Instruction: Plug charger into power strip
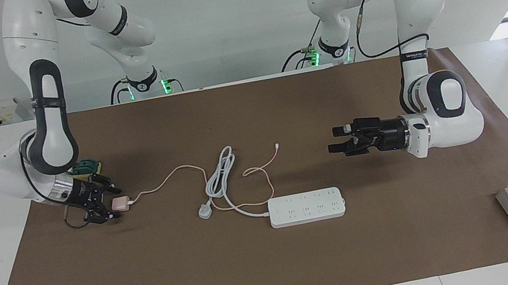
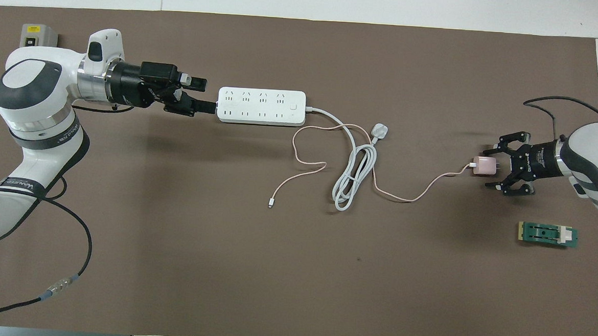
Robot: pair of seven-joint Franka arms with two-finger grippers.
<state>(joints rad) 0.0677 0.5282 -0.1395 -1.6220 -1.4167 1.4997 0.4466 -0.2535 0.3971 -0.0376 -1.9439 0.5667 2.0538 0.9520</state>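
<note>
Straddling charger at frame left: right gripper, jaws spread, nothing gripped. Left gripper held open, empty, above mat. Power strip located centre.

Both arms are glossy white with black joint bands and black grippers — green lights glow at the bases. A black cable trails from one forearm, which bears small lettering.

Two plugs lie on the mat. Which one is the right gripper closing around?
The small pale-pink cube charger with the thin pink cable, between the right gripper's fingers. The white three-pin plug on the thick white cord lies apart, beside the white power strip.
</note>
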